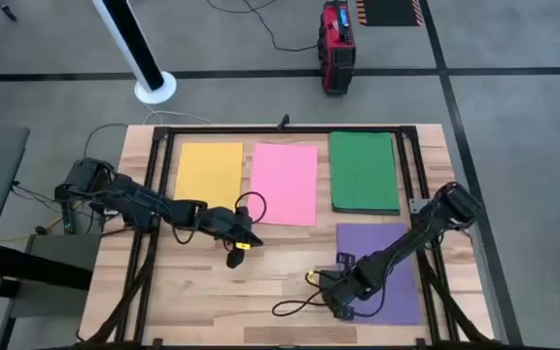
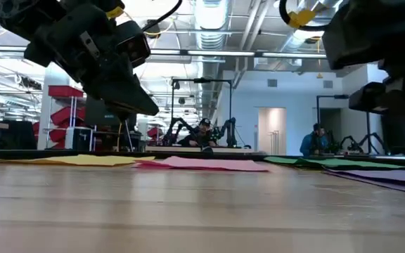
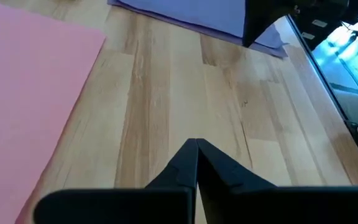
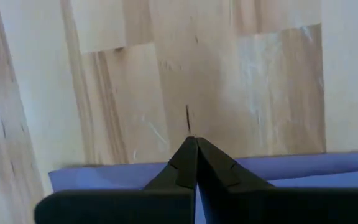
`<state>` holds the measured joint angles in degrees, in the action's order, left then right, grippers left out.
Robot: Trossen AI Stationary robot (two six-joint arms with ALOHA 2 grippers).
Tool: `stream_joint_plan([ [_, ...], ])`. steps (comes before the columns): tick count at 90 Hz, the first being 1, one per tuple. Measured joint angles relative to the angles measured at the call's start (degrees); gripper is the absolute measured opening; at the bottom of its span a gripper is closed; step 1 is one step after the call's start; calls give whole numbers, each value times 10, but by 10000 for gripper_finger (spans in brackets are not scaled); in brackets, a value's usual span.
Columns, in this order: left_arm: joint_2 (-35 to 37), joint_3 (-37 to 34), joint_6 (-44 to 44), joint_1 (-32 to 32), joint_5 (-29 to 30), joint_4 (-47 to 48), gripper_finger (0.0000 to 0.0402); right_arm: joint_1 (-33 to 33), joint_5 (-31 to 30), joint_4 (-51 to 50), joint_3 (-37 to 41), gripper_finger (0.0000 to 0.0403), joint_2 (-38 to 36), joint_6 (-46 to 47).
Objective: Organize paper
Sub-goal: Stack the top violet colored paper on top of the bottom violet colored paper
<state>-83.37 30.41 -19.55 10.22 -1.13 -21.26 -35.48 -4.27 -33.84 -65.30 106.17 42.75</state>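
Note:
Four sheets of paper lie flat on the wooden table: yellow [image 1: 208,175], pink [image 1: 284,182] and green [image 1: 364,171] in a row at the far side, purple [image 1: 387,277] at the near right. My left gripper [image 1: 249,240] is shut and hangs above bare wood near the pink sheet's near corner [image 3: 30,106], clear of the table in the low view [image 2: 140,107]. My right gripper [image 1: 331,297] is shut at the purple sheet's left edge [image 4: 104,177], its fingertips [image 4: 191,142] over the line between paper and wood. My right gripper points its shut fingers down and toward the table's left, over the purple sheet's left edge [image 4: 278,168]. The sheet lies flat and nothing shows between the fingers. I cannot tell whether the tips touch the paper.
A black metal frame [image 1: 411,160] runs along the table's far and side edges. Cables [image 1: 295,306] loop on the wood near my right gripper. Bare wood [image 1: 212,292] lies at the near left. A red device [image 1: 336,44] and a white post [image 1: 154,86] stand on the floor beyond.

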Motion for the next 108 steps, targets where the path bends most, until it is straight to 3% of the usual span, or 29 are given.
stream_joint_plan([
  [50, 0, 0, 0, 0, 1, 0, 0, 0, -1, 37, 30, 0, -1, 3],
  [108, 0, 0, -4, 0, 1, 6, 0, -12, 9, -8, 30, 0, -1, 59],
])
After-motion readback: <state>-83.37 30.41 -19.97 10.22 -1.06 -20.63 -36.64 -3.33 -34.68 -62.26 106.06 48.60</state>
